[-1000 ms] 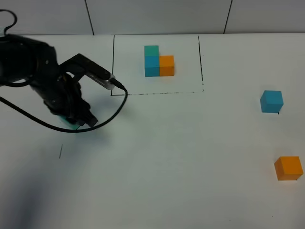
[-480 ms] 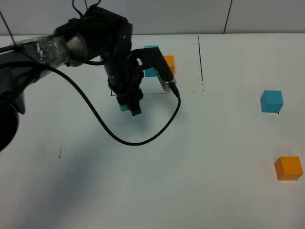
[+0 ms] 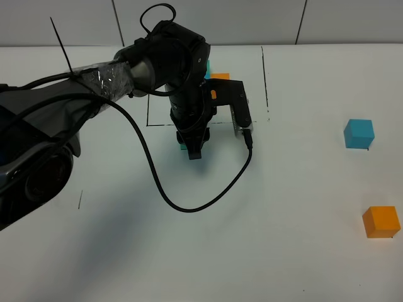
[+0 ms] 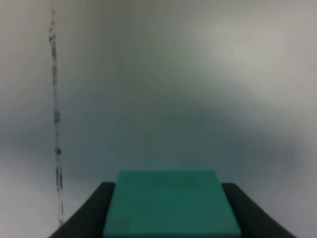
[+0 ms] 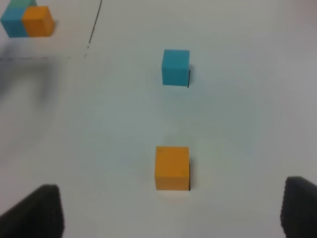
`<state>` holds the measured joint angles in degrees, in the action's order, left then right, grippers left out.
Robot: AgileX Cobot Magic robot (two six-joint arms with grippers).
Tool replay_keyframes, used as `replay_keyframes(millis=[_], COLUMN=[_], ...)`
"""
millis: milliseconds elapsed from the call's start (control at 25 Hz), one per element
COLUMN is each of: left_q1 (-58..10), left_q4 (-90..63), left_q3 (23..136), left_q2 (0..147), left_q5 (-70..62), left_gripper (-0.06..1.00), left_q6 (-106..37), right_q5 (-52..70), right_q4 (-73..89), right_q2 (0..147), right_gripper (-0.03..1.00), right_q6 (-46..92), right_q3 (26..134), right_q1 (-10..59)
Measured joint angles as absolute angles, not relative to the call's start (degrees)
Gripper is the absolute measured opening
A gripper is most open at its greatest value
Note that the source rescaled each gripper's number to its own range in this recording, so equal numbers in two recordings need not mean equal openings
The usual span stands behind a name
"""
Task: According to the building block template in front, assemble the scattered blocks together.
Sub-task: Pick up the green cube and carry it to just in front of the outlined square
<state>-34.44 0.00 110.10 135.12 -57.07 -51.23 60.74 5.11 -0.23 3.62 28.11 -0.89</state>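
Exterior high view: The left gripper [image 3: 192, 150] is clamped on the small matte teal-green cube [image 3: 182, 146], of which only a sliver shows beside the dark fingers. It hangs just in front of the black drawn rectangle [image 3: 265, 82]. The arm hides most of the building block template [image 3: 220, 76] inside that rectangle. The small matte blue cube [image 3: 359, 133] and the small matte orange cube [image 3: 381, 221] lie well apart on the far right of the white table [image 3: 283, 207]. The right gripper is not seen here.

Left wrist view: The teal-green cube [image 4: 171, 203] sits squarely between the two dark fingers [image 4: 94, 213], above bare table. A black drawn line [image 4: 54, 124] runs beside it.

Right wrist view: The right gripper [image 5: 171, 213] stands wide with nothing between its jaws. The orange cube [image 5: 172, 167] is near it, the blue cube [image 5: 175, 67] beyond, and the template [image 5: 27, 21] far off.

Assessment: The step in hand is carrying the first block to an assembly spot. The next move calls for setting it down flat and square to the frame, leaving room for the other two cubes.
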Motion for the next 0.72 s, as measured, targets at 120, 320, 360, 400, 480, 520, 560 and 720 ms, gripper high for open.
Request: replay_keyframes(millis=[120, 320, 360, 400, 480, 520, 560, 720], left_q1=[-34.44, -34.44, -34.44, -34.44, -34.46, -34.46, -34.46, -34.46], left_q4=[0.0, -0.99, -0.99, -1.01, -1.07, -1.14, -1.14, -1.28], left_q3=[110.15, 110.32, 110.32, 110.32, 110.32, 110.32, 110.32, 110.43], left_q2=[135.12, 135.31, 135.63, 135.86, 136.78, 137.19, 137.63, 138.41], left_q5=[-54.68, -52.27, -52.27, -52.27, -52.27, -52.49, -52.79, -53.11], left_gripper=[0.01, 0.01, 0.01, 0.01, 0.01, 0.01, 0.01, 0.01], left_q6=[-51.91, -51.85, -51.91, -52.18, -53.2, -53.72, -54.32, -56.54], right_q5=[60.74, 60.74, 60.74, 60.74, 60.74, 60.74, 60.74, 60.74], right_q4=[5.11, 5.11, 5.11, 5.11, 5.11, 5.11, 5.11, 5.11], right_q2=[-0.23, -0.23, -0.23, -0.23, -0.23, -0.23, -0.23, -0.23], right_gripper=[0.77, 0.77, 0.77, 0.77, 0.77, 0.77, 0.77, 0.77], right_q6=[3.62, 3.62, 3.62, 3.62, 3.62, 3.62, 3.62, 3.6], right_q3=[28.11, 28.11, 28.11, 28.11, 28.11, 28.11, 28.11, 28.11], right_q1=[-0.89, -0.89, -0.89, -0.89, -0.89, -0.89, -0.89, -0.89])
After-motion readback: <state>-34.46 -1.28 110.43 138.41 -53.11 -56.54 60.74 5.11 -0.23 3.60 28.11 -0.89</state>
